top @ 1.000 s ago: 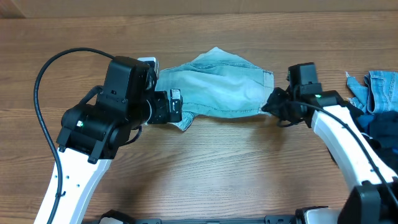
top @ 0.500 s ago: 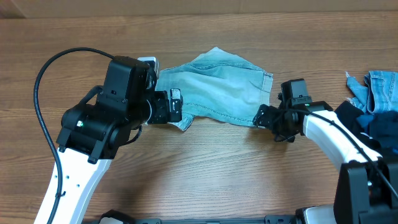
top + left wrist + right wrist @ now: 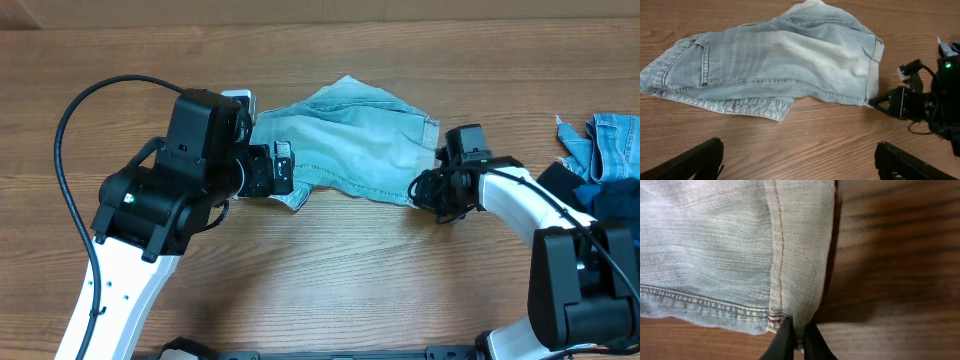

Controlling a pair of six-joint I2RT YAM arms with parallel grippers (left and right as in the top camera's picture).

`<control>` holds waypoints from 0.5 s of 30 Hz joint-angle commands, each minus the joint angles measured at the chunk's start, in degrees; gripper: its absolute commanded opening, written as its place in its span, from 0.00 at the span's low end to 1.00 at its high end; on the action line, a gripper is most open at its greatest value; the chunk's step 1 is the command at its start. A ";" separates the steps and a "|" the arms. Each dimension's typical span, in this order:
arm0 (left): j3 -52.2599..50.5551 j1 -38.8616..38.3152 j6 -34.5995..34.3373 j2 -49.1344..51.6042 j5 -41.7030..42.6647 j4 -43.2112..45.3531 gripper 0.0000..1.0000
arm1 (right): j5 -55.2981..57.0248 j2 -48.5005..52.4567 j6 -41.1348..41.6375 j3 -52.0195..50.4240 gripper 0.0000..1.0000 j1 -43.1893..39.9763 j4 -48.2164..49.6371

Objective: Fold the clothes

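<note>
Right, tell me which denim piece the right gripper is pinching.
The pale jeans spread mid-table, their hemmed corner in the right gripper; the other denim lies untouched at the right edge.

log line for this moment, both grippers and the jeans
left gripper: open, by pocket end of jeans | right gripper: shut on jeans hem corner | jeans: spread on table

White arms (image 3: 115,290), black left hand (image 3: 283,168) and right hand (image 3: 418,190), looping cable (image 3: 63,125).

jeans (image 3: 350,140) on table (image 3: 330,270), other clothes (image 3: 605,160) rightward
</note>
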 commanded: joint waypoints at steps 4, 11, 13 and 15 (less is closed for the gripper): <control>1.16 -0.37 -0.94 0.31 0.02 0.22 1.00 | -2.23 -15.78 -0.52 20.37 0.04 0.28 -8.81; 1.16 -0.37 -0.96 0.31 0.04 0.37 1.00 | -8.35 -26.62 -0.28 36.15 0.04 1.25 -11.39; 1.16 -0.37 -0.96 0.31 0.04 0.46 1.00 | -7.56 -27.80 -0.31 36.15 0.04 4.39 -9.77; 1.16 -0.37 -0.96 0.31 0.02 0.70 1.00 | -2.40 -26.82 -0.31 36.15 0.04 10.45 -3.65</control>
